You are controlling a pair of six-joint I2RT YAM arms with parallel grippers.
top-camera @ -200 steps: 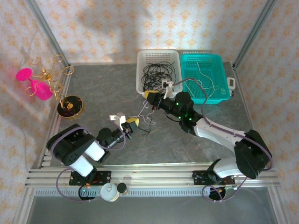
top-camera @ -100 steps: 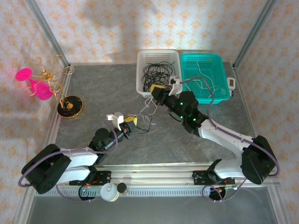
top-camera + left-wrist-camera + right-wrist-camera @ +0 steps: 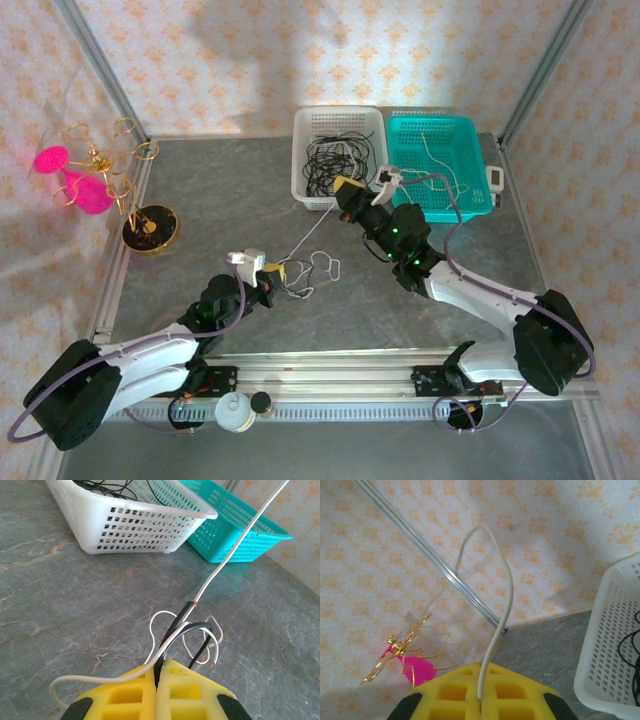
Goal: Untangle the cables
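Near the lower middle of the overhead view, the left hand (image 3: 273, 272) sits low over the grey marbled tabletop (image 3: 220, 190). Its yellow pads (image 3: 125, 695) are pressed tight together, pinching a thin black cable (image 3: 200, 630), with a white cable lying across the top of them. Just to the right of that hand, a small knot of cables (image 3: 318, 268) lies in loose loops on the stone; the wrist camera shows white curls and a black loop wound through each other.

From the left hand the white cable runs up and to the right in a straight, taut line, clear of the tabletop, to the right hand (image 3: 350, 186). That hand hangs in front of the two baskets at the top centre of the frame, closed on the cable. From its own camera the cord comes out from between the shut yellow pads and arches upward.

Behind it, the white basket (image 3: 300, 150) holds a tangle of black cords (image 3: 335, 160). The teal basket (image 3: 470, 140) stands right beside it, on its right, with a few pale cords (image 3: 435, 165) lying inside.

At the far left, a gold wire stand (image 3: 105, 165) carrying pink pieces rises from a round dark base (image 3: 152, 228), well apart from the cables.
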